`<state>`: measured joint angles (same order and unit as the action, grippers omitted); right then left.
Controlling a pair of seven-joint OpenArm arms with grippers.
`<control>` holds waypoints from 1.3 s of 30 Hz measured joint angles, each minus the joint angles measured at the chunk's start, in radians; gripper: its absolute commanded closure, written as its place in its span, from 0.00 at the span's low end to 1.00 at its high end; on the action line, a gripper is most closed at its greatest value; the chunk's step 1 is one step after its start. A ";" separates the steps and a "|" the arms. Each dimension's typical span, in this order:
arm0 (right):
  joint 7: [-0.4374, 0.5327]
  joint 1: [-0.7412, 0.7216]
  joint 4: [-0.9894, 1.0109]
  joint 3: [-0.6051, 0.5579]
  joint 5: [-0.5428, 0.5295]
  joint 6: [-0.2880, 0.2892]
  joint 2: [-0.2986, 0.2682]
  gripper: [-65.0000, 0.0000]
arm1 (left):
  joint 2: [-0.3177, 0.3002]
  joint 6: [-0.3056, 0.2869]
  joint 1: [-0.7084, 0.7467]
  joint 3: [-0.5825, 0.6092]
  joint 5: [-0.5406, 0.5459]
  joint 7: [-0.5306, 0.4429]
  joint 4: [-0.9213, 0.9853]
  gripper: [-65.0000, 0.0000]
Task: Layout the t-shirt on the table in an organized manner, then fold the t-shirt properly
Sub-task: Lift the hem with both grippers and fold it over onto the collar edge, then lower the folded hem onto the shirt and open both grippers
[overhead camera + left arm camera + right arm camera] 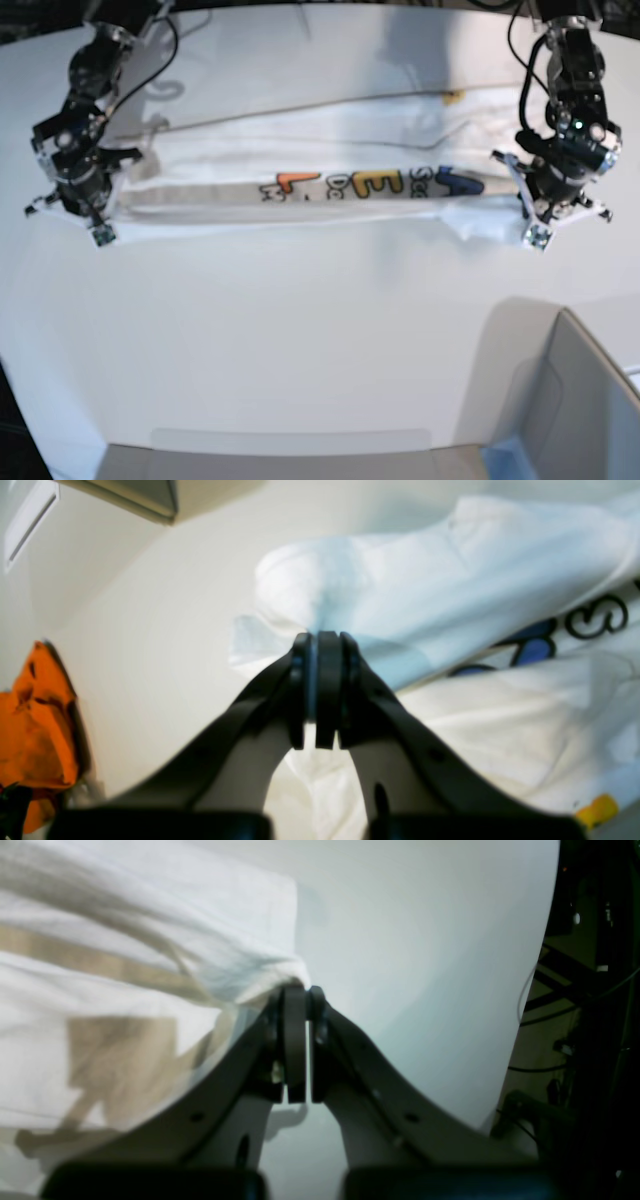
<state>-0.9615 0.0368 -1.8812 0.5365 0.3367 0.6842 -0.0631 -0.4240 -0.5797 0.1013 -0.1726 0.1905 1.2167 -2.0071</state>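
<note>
Nearest the camera in the base view, a grey box (pixel 590 400) with a blue edge sits at five o'clock on the white counter (pixel 300 340). Beyond it, toward twelve o'clock, the shirt (pixel 330 170) lies stretched into a long flat band across the counter, its white cloth folded so only a strip of orange, yellow and blue letters shows. The left gripper (pixel 320 642) at three o'clock and the right gripper (pixel 297 990) at nine o'clock each have jaws clamped on an end of the shirt.

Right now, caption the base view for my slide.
Both grippers, left and right, pinch the t-shirt stretched across the table.
</note>
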 measured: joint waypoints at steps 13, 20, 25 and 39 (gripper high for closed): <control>0.000 0.042 0.003 -0.003 -0.003 0.000 -0.039 1.00 | 0.009 -0.002 0.112 -0.064 0.019 0.002 -0.004 0.97; 0.001 0.056 0.003 -0.008 -0.005 0.000 -0.039 1.00 | 0.025 -0.076 0.152 -0.097 0.013 0.001 -0.010 0.97; 0.000 0.073 0.003 -0.010 -0.004 0.000 -0.042 1.00 | 0.079 -0.124 0.162 -0.120 0.010 0.007 -0.010 0.97; 0.012 0.095 0.107 -0.011 0.060 0.000 -0.058 1.00 | 0.092 -0.124 0.214 -0.142 0.008 0.000 -0.010 0.97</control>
<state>-0.9497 0.1322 -1.7744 0.5255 0.3962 0.6842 -0.1211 -0.3321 -0.7033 0.3153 -0.3141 0.1986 1.2163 -2.0167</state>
